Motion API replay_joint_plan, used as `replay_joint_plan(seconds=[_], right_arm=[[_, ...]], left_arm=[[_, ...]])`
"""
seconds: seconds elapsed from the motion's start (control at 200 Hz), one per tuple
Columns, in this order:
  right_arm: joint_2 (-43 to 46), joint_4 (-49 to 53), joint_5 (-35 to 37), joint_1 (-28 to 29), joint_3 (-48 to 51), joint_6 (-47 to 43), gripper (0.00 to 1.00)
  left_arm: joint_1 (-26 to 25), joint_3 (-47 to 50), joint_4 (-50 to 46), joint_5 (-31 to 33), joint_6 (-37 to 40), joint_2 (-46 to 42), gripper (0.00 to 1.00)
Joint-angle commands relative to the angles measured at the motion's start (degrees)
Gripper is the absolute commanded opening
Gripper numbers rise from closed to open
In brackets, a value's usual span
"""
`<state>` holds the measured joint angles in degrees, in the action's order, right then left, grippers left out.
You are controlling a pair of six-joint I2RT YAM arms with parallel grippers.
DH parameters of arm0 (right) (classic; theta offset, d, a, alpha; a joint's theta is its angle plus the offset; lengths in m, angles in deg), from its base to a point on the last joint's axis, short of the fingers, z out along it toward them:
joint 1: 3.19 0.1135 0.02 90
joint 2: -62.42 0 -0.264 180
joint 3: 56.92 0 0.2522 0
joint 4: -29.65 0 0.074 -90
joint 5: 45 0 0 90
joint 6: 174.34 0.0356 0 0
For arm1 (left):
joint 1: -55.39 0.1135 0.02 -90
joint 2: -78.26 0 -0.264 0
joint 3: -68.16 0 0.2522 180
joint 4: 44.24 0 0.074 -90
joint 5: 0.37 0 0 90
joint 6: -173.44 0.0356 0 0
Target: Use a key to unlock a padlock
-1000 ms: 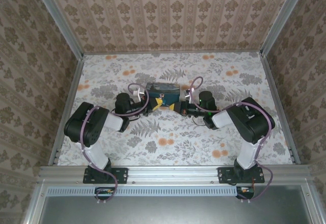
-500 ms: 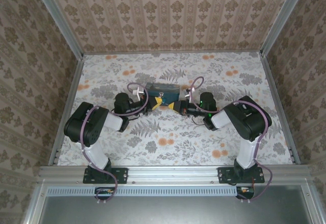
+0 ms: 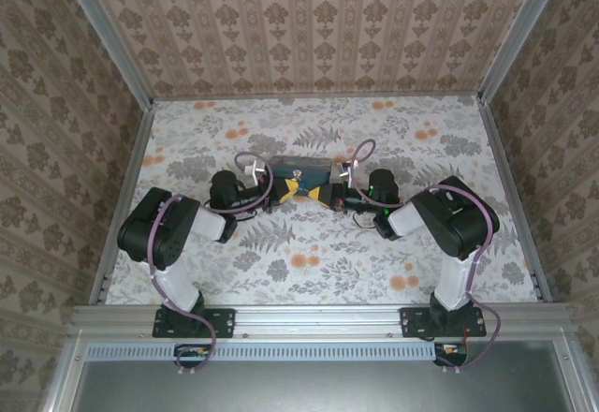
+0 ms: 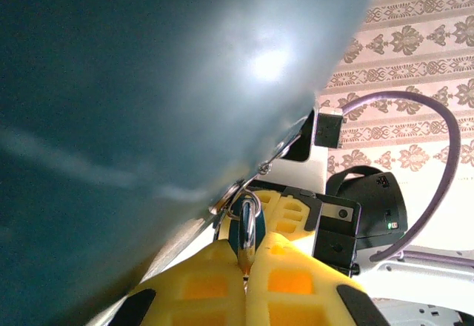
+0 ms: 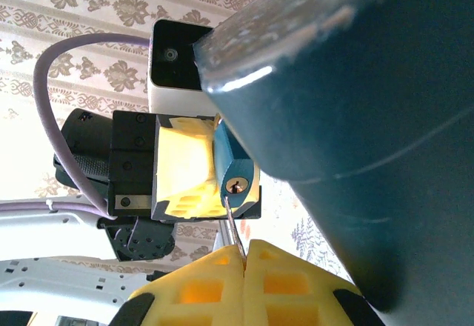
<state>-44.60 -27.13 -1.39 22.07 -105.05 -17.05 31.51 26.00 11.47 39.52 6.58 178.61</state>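
Clamping the padlock in the left tool; pinching the key in the right tool; lining tip with keyhole, easing straight in, not forcing.

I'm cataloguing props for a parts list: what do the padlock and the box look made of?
Padlock: seemingly metal, with a teal coated body and a shiny keyhole cylinder in its end face. Box: possibly tin or glossy plastic. Its smooth dark teal side carries a soft highlight, but the look leaves the material open.
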Motion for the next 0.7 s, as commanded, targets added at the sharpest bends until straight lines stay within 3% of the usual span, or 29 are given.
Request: replay_joint_plan(seconds=[0.0, 0.695], right_arm=[[-1.04, -2.52, 0.59, -0.65, -0.04, 0.1, 0.0], [2.12, 3.64, -1.07, -0.64, -2.93, -4.83, 0.0]], left_arm=[[0.2, -0.95, 4.88, -3.93, -0.01, -0.86, 0.0], [0.04, -1.74, 4.97, -6.08, -0.79, 0.19, 0.0]])
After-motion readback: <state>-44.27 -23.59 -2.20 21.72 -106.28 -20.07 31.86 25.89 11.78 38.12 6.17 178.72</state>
